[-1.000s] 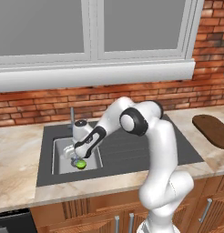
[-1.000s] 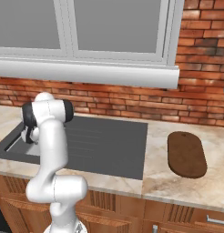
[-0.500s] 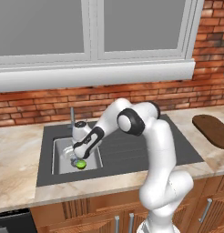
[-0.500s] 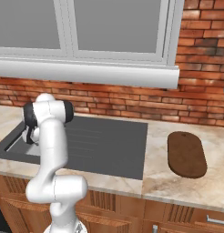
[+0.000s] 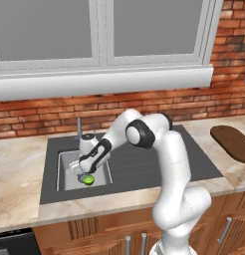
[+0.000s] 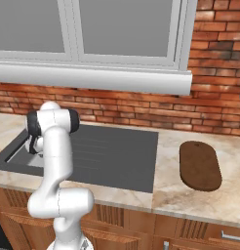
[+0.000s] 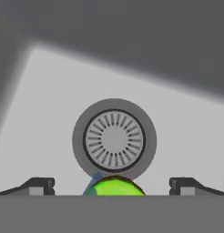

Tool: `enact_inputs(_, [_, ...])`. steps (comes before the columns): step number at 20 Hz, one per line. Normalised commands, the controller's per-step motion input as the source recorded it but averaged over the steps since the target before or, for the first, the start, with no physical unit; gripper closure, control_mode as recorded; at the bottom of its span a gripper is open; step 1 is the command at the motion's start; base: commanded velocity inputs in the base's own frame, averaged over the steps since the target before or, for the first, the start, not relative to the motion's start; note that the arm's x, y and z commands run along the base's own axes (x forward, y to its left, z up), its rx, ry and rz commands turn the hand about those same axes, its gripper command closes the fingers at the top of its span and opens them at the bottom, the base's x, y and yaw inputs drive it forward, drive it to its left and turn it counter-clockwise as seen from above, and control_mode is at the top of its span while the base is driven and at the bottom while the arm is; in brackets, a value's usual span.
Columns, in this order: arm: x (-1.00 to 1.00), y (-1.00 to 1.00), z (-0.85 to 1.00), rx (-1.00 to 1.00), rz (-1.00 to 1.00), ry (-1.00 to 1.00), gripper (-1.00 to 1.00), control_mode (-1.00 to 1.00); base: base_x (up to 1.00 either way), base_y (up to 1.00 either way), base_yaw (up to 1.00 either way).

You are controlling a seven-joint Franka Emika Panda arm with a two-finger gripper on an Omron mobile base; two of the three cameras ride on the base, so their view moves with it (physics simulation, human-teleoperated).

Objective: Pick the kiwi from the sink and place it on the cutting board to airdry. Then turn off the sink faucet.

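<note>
My claw (image 7: 112, 189) hangs released, fingers straddling the kiwi (image 7: 114, 186) that lies in the sink (image 5: 67, 167) beside the drain (image 7: 114, 139); cutting board (image 6: 200, 165) waits far right on the table (image 6: 168, 188).

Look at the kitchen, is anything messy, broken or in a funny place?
Nothing looks broken or spilled. The one funny thing is the kiwi sitting down in the sink beside the drain, not on the cutting board. The claw is open, a fingertip either side of it.
</note>
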Motion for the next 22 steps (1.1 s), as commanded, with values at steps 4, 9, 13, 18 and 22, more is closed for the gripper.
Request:
enact_inputs(4, [0.08, 0.01, -0.13, 0.0, -0.02, 0.03, -1.0, -1.0, 0.0, 0.0, 0.0])
enact_inputs(9, [0.05, 0.03, -0.11, 0.0, -0.02, 0.03, -1.0, -1.0, 0.0, 0.0, 0.0])
enact_inputs(13, [0.01, 0.07, -0.1, 0.0, -0.02, 0.02, -1.0, -1.0, 0.0, 0.0, 0.0])
enact_inputs(18, [0.01, 0.08, -0.13, 0.0, -0.03, 0.02, -1.0, -1.0, 0.0, 0.0, 0.0])
enact_inputs(22, [0.0, 0.02, -0.11, 0.0, -0.02, 0.01, -1.0, -1.0, 0.0, 0.0, 0.0])
